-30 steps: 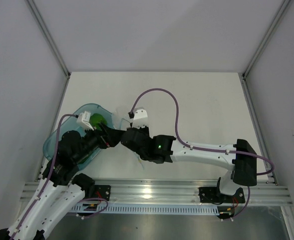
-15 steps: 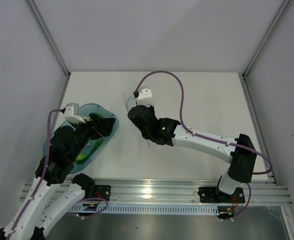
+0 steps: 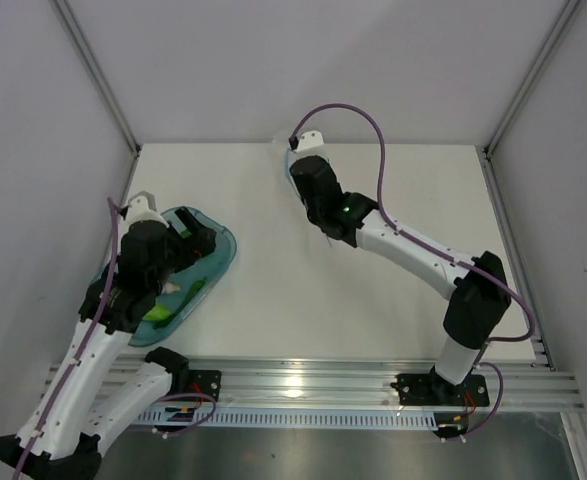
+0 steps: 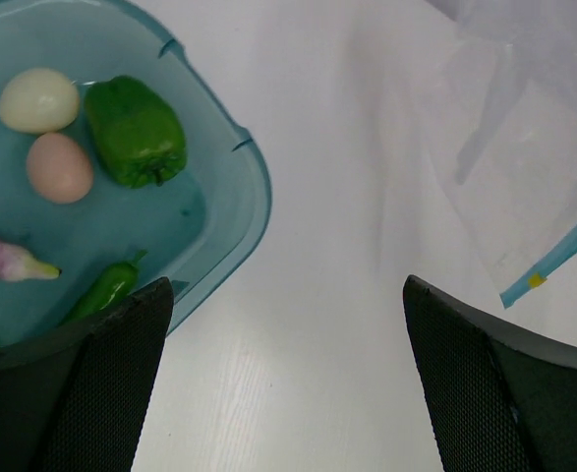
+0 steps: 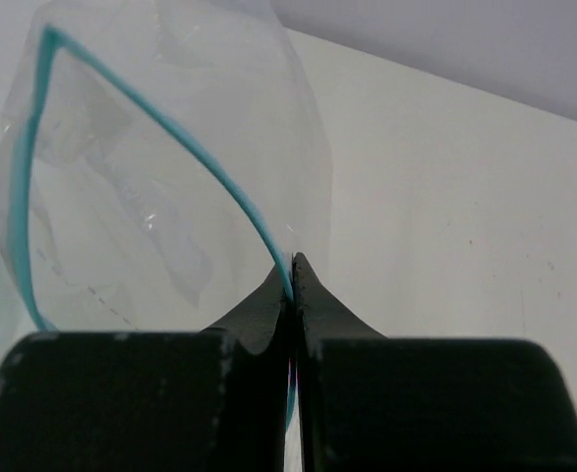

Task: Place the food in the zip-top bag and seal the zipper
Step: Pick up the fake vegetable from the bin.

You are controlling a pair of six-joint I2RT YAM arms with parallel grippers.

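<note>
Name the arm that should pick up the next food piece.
Left. The left gripper, open, hangs by the blue tray holding the green pepper; the right gripper is shut on the zip-top bag.

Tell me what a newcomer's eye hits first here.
The right gripper, out near the far edge of the table, is shut on the teal zipper of the clear zip-top bag, whose mouth gapes open. At the left, the blue tray holds a green pepper, two egg-shaped pieces and a green chilli, with the left gripper open beside its rim.
</note>
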